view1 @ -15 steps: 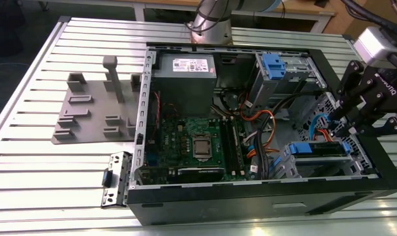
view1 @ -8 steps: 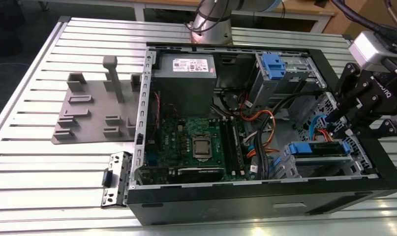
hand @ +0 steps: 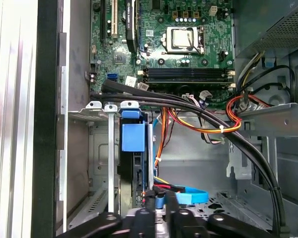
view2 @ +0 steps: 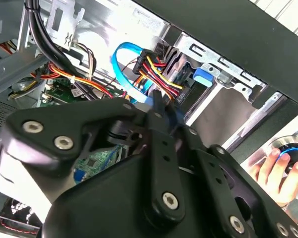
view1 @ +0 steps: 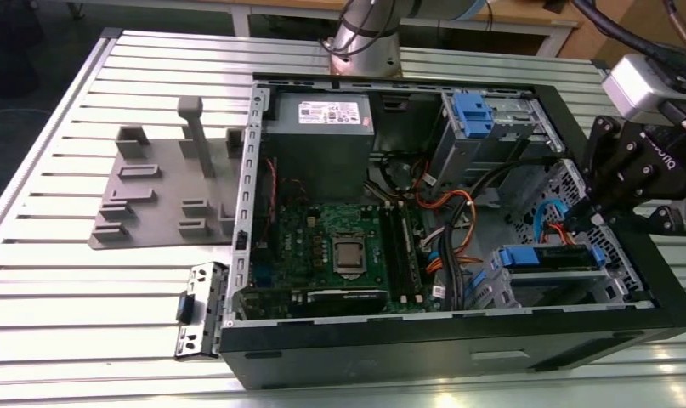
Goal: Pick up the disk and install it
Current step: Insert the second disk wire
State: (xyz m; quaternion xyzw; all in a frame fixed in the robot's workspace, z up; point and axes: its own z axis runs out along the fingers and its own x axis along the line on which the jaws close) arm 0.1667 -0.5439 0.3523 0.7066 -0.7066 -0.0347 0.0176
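The claw (hand: 161, 210), fingers together, sits just above the disk (view1: 550, 257); pushing risks snagging cables (hand: 198, 124) beside it.

Exterior view: even overhead light, moderately bright. The slatted metal table (view1: 48, 280) reflects broad pale glare at lower left; the open computer case (view1: 456, 340) interior sits darker, its black front panel nearly featureless. Slight softness overall; upper right corner murky.

Second wrist view: the gripper (view2: 159, 106) linkage fills the foreground, out of focus and underexposed. Bright metal bay wall (view2: 139, 25) at upper centre blows out to white.

First wrist view: motherboard (hand: 164, 44) crisp and well lit; left edge washed pale by glare, lower centre dark and blurred.
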